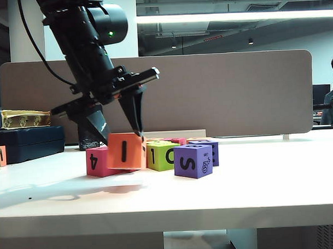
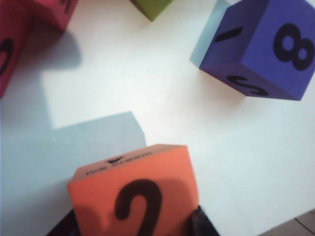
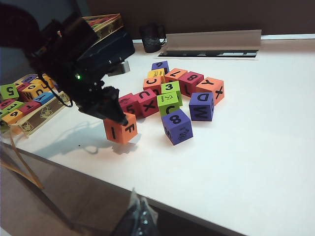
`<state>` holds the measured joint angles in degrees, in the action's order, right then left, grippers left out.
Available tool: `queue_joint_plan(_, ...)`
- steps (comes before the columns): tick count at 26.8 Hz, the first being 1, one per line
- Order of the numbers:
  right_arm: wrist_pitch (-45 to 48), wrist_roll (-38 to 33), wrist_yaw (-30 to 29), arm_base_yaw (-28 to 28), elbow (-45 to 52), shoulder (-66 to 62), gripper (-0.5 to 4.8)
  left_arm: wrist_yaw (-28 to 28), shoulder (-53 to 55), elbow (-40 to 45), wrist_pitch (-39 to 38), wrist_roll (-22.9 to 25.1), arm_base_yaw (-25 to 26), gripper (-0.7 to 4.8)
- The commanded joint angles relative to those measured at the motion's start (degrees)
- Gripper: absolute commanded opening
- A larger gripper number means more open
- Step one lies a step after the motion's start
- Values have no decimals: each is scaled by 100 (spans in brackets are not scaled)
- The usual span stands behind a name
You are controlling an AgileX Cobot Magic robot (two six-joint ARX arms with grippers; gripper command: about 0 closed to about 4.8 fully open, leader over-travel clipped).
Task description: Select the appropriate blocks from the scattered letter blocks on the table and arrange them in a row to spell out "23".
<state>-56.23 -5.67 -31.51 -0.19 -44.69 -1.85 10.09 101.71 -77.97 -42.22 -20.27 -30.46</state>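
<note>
While the left gripper (image 1: 125,138) hangs above the table (image 1: 256,187) with its jaws closed on an orange block (image 1: 126,151), that block is lifted clear of the surface, just in front of the cluster of blocks (image 3: 172,93). A "2" shows on it in the left wrist view. Only part of the right gripper (image 3: 137,222) shows, its jaws shut on nothing.

Open-plan office or lab: white desk (image 1: 256,192) backed by grey partition screen (image 1: 220,95), ceiling strip lights (image 1: 234,16), exposed ductwork overhead.
</note>
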Motion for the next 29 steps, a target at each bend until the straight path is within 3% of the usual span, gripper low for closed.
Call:
queue_joint_plan(1,74,15,-13,-2,-11,-15,-1,-144,-13,52,295,-125,-81,206)
queue_joint_plan(12,74,15,-13,-2,-11,-15,-1,-372,-11,173,269,-127,-234,206)
queue_joint_plan(29,74,15,-15,0,-13,-13,-1,-389,4,828,984,-267,-280,211)
